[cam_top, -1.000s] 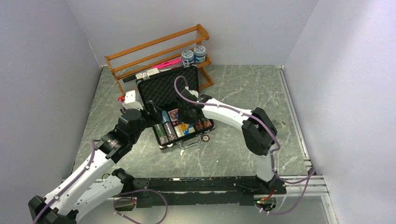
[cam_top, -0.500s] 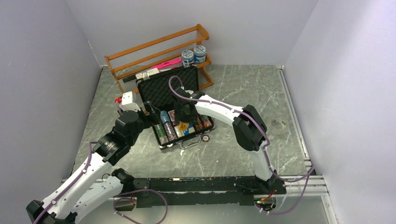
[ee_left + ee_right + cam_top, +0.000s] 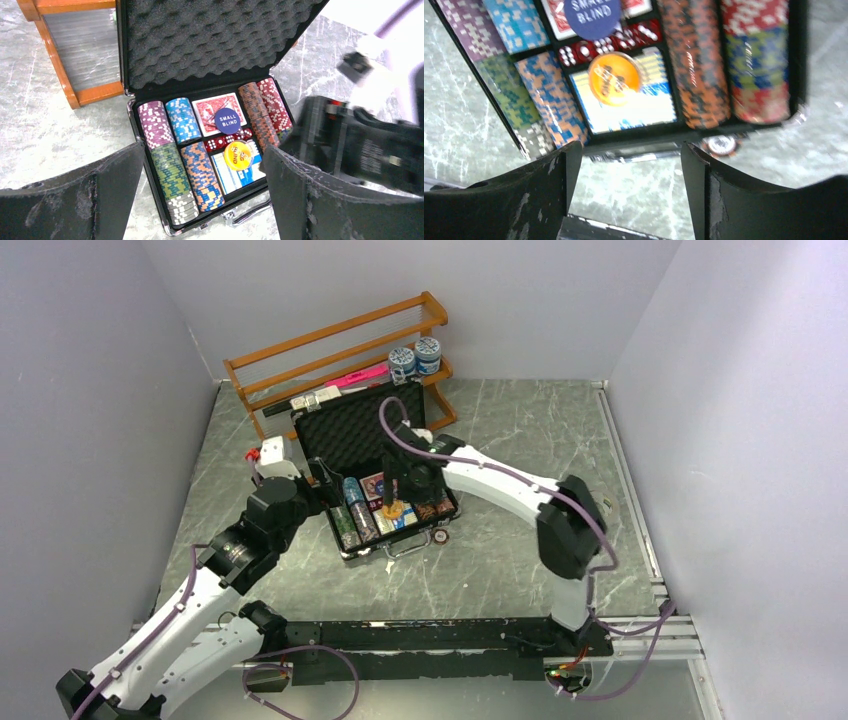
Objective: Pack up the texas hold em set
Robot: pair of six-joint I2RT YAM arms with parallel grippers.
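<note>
The black briefcase [image 3: 352,430] stands open near the rack, its foam lid [image 3: 210,40] upright. It holds chip stacks [image 3: 170,170], a red deck [image 3: 205,107] with a blue "small blind" disc [image 3: 227,120] on it, red dice [image 3: 225,141], and a blue deck [image 3: 240,172] with a yellow disc [image 3: 237,152] on it. My left gripper [image 3: 204,155] is open and empty, above the case's left edge, near the lid. My right gripper [image 3: 626,165] is open and empty over the case's front middle [image 3: 392,502], above the yellow disc [image 3: 615,79]. One round orange-and-white disc [image 3: 721,145] lies on the table by the case's front right corner [image 3: 440,534].
The orange wooden rack [image 3: 330,350] stands behind the case with two blue-and-white jars [image 3: 415,358] and a pink item [image 3: 362,376] on it. The case's metal handle [image 3: 250,215] sticks out toward me. The right arm [image 3: 360,145] fills the case's right side in the left wrist view. Grey walls enclose the table.
The right arm's elbow swung left, then back out to the right, while its gripper stayed over the case's middle. The left arm drew back slightly, then held still.
</note>
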